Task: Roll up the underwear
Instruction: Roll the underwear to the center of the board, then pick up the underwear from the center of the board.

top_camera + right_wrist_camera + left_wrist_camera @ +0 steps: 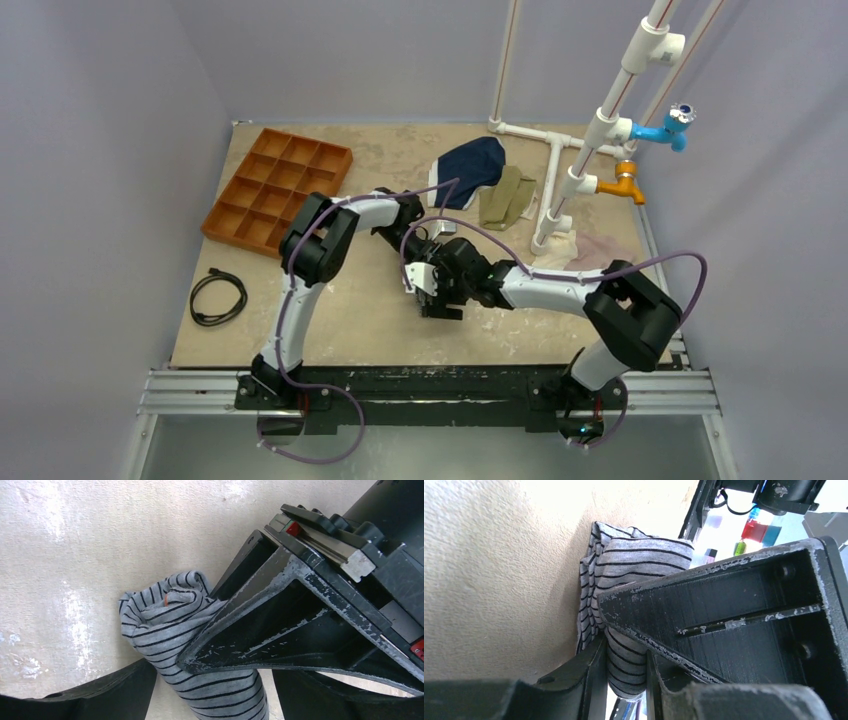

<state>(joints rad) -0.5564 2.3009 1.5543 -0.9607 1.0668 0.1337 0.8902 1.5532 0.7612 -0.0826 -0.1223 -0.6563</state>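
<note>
The underwear [165, 622], grey with fine dark stripes, is bunched into a loose roll and lies on the bench [380, 320] near its middle, where the two hands meet. In the top view the hands hide it almost entirely. In the right wrist view one end of the roll shows as a coiled spiral of folds, and a small orange speck sits at its centre.

Left hand [616, 640]: jaws narrow, pinching a fold of the striped cloth between the two fingers. The rest of the garment bulges out beyond the fingertips and rests on the bench surface.

Right hand [170, 667]: jaws set wide and straddling the roll. The upper finger lies against the cloth. Whether the jaws actually press on the roll cannot be told.

Farther out, toward the back of the bench, a navy garment [470, 170] lies touching an olive-tan garment [505, 197]. Just beside these stands a white pipe frame [560, 180] carrying a blue tap [668, 128] and an orange tap [622, 187]. A pale cloth [565, 248] lies at the foot of the frame. An orange compartment tray [280, 185] sits at the back left corner. A coiled black cable [218, 298] lies near the left edge.
</note>
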